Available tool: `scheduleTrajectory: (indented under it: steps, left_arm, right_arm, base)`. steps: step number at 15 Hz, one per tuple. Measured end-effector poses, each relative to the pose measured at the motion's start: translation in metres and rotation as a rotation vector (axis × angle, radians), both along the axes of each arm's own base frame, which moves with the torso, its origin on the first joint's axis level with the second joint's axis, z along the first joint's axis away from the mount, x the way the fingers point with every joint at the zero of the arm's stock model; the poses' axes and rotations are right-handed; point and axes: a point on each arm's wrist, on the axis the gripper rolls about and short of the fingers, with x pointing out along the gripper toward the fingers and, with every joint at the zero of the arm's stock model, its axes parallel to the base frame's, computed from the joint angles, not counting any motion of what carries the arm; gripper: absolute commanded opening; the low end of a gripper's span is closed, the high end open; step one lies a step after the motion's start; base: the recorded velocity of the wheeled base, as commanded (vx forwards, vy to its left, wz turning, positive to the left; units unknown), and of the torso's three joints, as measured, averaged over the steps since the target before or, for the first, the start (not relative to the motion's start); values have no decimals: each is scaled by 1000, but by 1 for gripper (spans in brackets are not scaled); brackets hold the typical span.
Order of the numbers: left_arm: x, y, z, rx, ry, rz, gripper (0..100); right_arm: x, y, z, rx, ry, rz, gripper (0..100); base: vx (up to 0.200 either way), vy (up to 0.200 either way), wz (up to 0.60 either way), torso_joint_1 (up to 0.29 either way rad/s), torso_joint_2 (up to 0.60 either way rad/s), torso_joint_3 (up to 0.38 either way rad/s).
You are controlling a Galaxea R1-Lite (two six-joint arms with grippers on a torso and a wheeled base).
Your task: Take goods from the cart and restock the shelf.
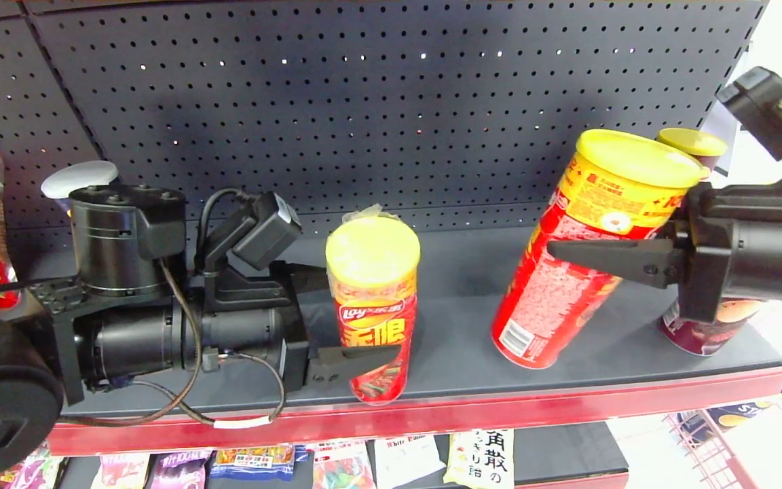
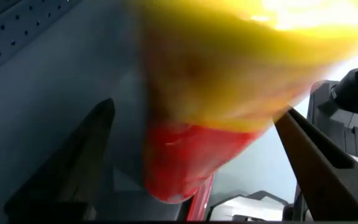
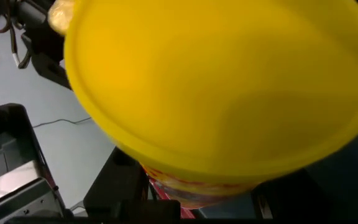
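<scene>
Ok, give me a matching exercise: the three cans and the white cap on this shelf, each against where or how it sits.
Things:
1. small can
2. large can
3. dark can
4. white cap

Places or states:
A. at the far left of the shelf
B. tilted, held in the right gripper
C. upright between the fingers of the left gripper
D. upright behind the right gripper, near the right end of the shelf

Pairs: 1-C, 2-B, 3-D, 4-A
</scene>
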Motion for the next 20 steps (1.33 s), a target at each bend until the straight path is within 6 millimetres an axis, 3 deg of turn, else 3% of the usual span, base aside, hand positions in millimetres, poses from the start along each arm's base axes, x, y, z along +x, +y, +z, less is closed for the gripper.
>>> scheduleTrajectory:
  steps: [5,12,17,20]
  left_arm:
    - [-17,26,-3,4,8,55,100]
    - [-60,58,-3,-27,24,142,100]
    - [-79,76,-1,-19,34,196,100]
    - [-88,84,2,-1,31,271,100]
  right_arm:
    - [44,27,5,-4,3,15,0]
    - [98,74,-12,-45,14,42,0]
    - [116,106,-26,-73,14,61,0]
    - [125,115,-32,-84,5,70,0]
  base:
    - [0,0,0,0,0,0]
    - [0,0,0,0,0,0]
    - [0,0,0,0,0,0]
    - [0,0,0,0,0,0]
